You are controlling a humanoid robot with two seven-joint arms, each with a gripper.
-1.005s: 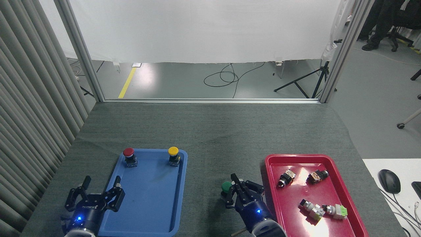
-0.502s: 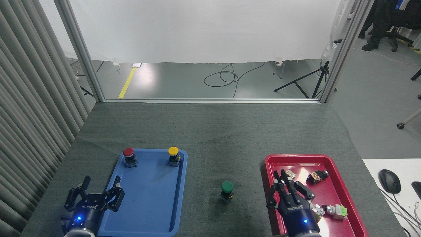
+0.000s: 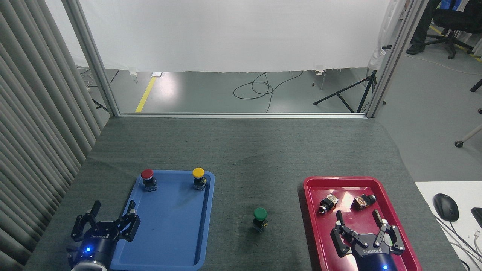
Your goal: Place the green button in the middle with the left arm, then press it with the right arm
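Note:
The green button (image 3: pixel 260 217) stands upright and alone on the dark grey cloth in the middle (image 3: pixel 248 165), between the two trays. My left gripper (image 3: pixel 112 208) is open at the bottom left, over the blue tray's left edge, with nothing between its fingers. My right gripper (image 3: pixel 357 216) is open over the lower part of the red tray, well to the right of the green button and not touching it.
The blue tray (image 3: pixel 169 241) holds a red-capped button (image 3: pixel 147 178) and a yellow-capped button (image 3: pixel 199 177) at its far end. The red tray (image 3: pixel 312 210) holds several loose switch parts (image 3: pixel 363 201). A computer mouse (image 3: pixel 445 206) lies on a white desk at the right.
My right gripper has drawn away from the green button to the right and back over the red tray, and its fingers have spread open. The green button stays put. The left gripper barely moved.

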